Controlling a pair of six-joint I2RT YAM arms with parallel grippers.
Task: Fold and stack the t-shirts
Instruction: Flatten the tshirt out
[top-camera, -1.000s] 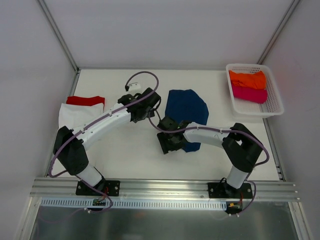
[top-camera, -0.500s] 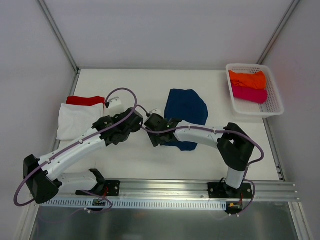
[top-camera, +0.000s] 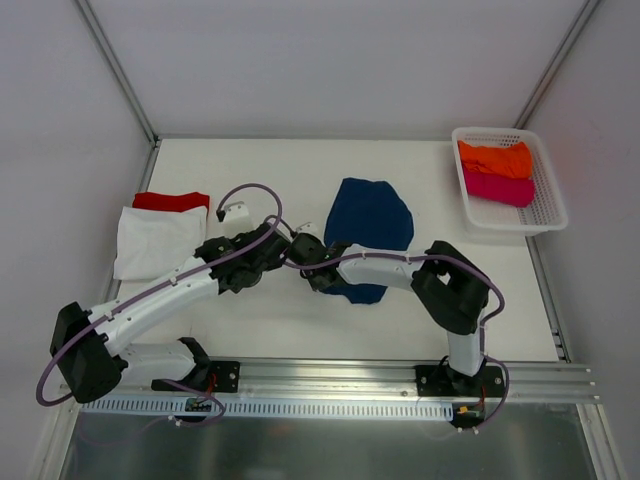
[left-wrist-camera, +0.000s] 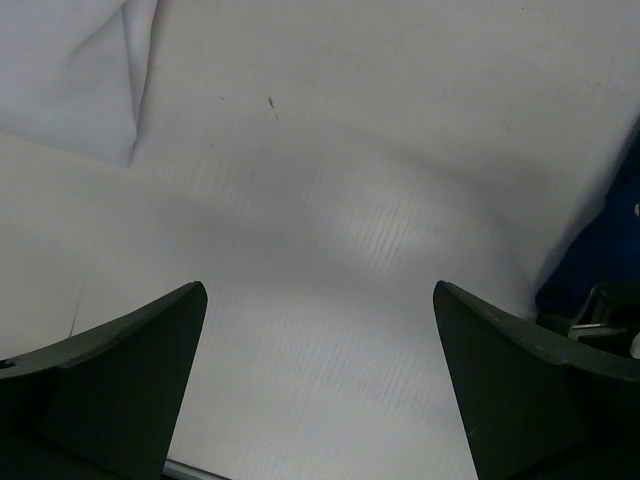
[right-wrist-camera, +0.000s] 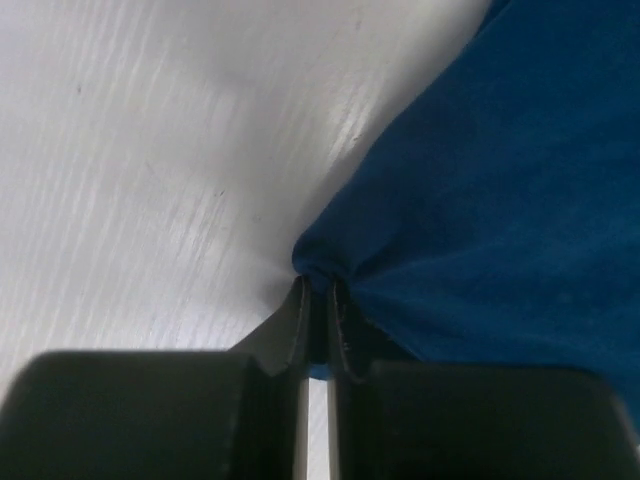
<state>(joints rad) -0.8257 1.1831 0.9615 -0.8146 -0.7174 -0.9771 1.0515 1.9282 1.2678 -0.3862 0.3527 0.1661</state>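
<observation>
A navy blue t-shirt (top-camera: 372, 222) lies half folded in the middle of the table. My right gripper (top-camera: 312, 268) is shut on its near left edge; the wrist view shows blue cloth (right-wrist-camera: 480, 180) pinched between the fingertips (right-wrist-camera: 300, 300). My left gripper (top-camera: 262, 262) hovers just left of it, open, with only bare table between its fingers (left-wrist-camera: 140, 370). A folded white t-shirt (top-camera: 155, 240) lies at the left on a red one (top-camera: 172, 200). Orange (top-camera: 495, 157) and magenta (top-camera: 500, 188) t-shirts sit in the basket.
The white mesh basket (top-camera: 545, 205) stands at the back right corner. Metal frame posts rise at the back corners, and a rail (top-camera: 320, 375) runs along the near edge. Both arms cross the middle of the table close together.
The right gripper slid left along the navy shirt's near edge and closed on it. The left arm drew back from the shirt toward the near left, staying open.
</observation>
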